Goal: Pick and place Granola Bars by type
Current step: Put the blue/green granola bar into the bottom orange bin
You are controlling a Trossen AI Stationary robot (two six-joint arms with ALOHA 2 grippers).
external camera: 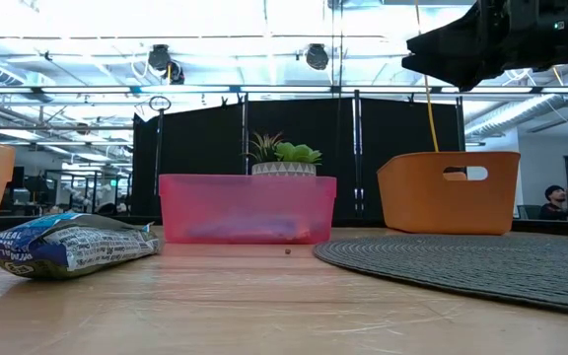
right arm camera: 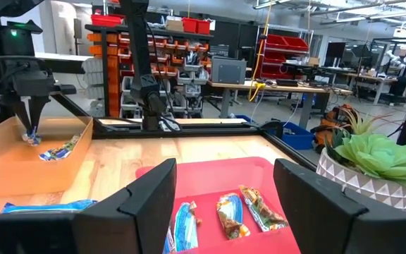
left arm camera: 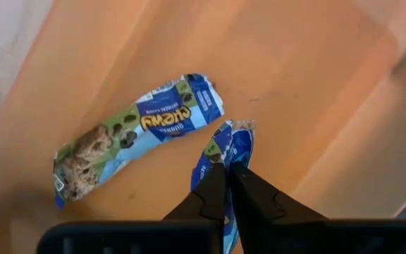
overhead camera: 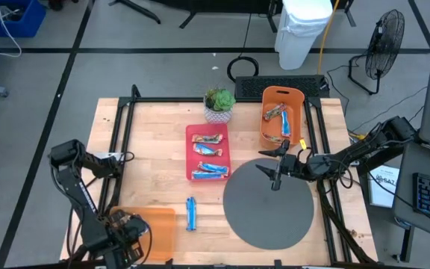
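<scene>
My left gripper [left arm camera: 225, 168] points down into an orange tray [overhead camera: 163, 233] at the table's near left, shut on a blue-and-white granola bar [left arm camera: 230, 141]. A second blue bar [left arm camera: 139, 130] lies flat on that tray's floor beside it. Another blue bar [overhead camera: 191, 214] lies on the bare table. A red tray [overhead camera: 209, 153] in the middle holds several bars, and the orange bin [overhead camera: 282, 113] at the far right holds more. My right gripper [overhead camera: 276, 169] hovers open over the grey round mat [overhead camera: 269, 205], holding nothing. My left gripper pinches the blue-and-white bar between its two fingers [left arm camera: 210, 194], coming from above and pointing down. One end of the bar [left arm camera: 235, 130] sticks out past the fingertips. The bar is inside the orange tray; whether it touches the tray floor I cannot tell.
A potted plant [overhead camera: 219, 104] stands behind the red tray at the far edge. A black frame [overhead camera: 125, 112] runs along the table's sides. Bare wood [overhead camera: 148, 172] lies between the orange tray and the red tray.
</scene>
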